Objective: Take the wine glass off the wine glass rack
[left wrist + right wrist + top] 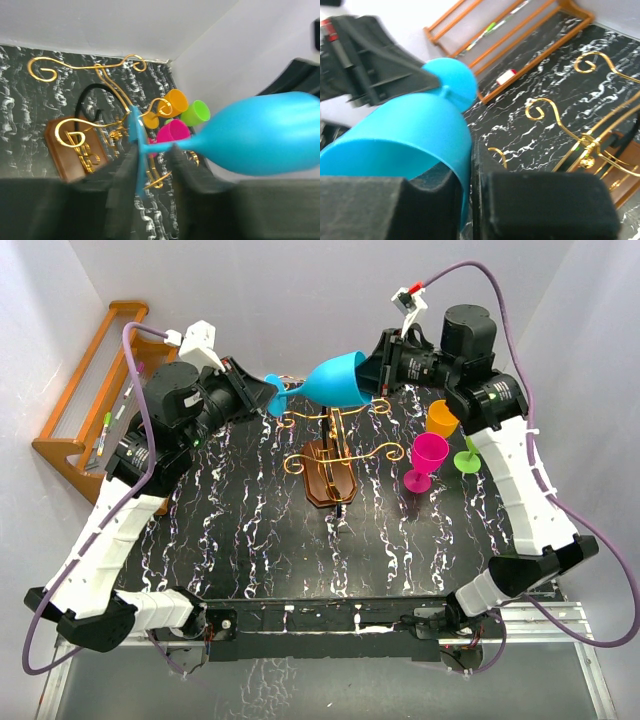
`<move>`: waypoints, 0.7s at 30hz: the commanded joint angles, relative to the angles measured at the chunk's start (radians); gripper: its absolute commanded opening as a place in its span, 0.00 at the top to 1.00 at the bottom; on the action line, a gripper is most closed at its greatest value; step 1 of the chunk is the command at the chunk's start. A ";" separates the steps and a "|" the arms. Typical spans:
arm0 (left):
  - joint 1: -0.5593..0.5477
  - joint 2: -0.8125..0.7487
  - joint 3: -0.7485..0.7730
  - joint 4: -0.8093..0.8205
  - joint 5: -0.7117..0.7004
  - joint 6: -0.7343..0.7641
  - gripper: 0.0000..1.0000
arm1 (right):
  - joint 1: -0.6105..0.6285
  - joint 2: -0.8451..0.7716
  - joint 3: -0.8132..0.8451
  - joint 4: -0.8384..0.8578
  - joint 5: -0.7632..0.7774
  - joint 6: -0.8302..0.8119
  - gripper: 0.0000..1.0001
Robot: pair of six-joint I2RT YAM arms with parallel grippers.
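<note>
The wine glass, blue, is held on its side over the far wire arms of the rack, foot to the left and mouth to the right. Whether its foot touches a gold wire cannot be told.

The rim of its bowl is pinched by the right gripper. In the right wrist view one of the fingers is seen outside the bowl wall and the other inside it, with the blue wall clamped between them.

The left gripper is set at the foot. In the left wrist view the foot is seen edge-on between its fingers, which stand slightly parted, and the stem runs off to the right past one fingertip. Whether the foot is pressed cannot be told.

The rack is stood upright near the middle of the table, below the wine glass.

To the right of the rack three goblets are grouped close together: a pink goblet nearest the rack, an orange goblet behind it and a green goblet beside the right arm.

A wooden shelf is placed along the far left edge, well apart from the rack. Pens are seen lying in it.
</note>
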 commanded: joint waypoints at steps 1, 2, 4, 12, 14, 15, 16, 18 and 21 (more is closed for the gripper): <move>-0.004 0.005 0.051 -0.026 -0.060 -0.009 0.55 | 0.016 -0.009 0.084 -0.031 0.216 0.007 0.92; -0.005 -0.001 0.048 -0.042 -0.091 -0.013 0.50 | 0.012 -0.014 0.094 -0.047 0.310 0.002 0.92; -0.004 -0.019 0.033 -0.062 -0.148 -0.016 0.47 | -0.007 -0.028 0.116 -0.069 0.449 0.000 0.92; -0.003 -0.097 -0.057 -0.017 -0.251 -0.026 0.49 | -0.074 -0.148 0.082 -0.175 1.149 -0.021 0.92; -0.004 -0.092 -0.060 -0.015 -0.238 -0.024 0.50 | -0.108 -0.155 0.074 -0.250 1.269 -0.026 0.92; -0.003 -0.086 -0.060 -0.016 -0.228 -0.023 0.50 | -0.132 -0.155 0.071 -0.293 1.306 -0.026 0.92; -0.003 -0.080 -0.060 -0.019 -0.218 -0.021 0.50 | -0.161 -0.153 0.071 -0.336 1.326 -0.020 0.92; -0.004 -0.068 -0.060 -0.024 -0.186 -0.019 0.50 | -0.231 -0.158 0.070 -0.431 1.321 0.005 0.92; -0.003 -0.070 -0.076 -0.029 -0.159 -0.016 0.51 | -0.333 -0.208 -0.003 -0.511 1.278 0.019 0.92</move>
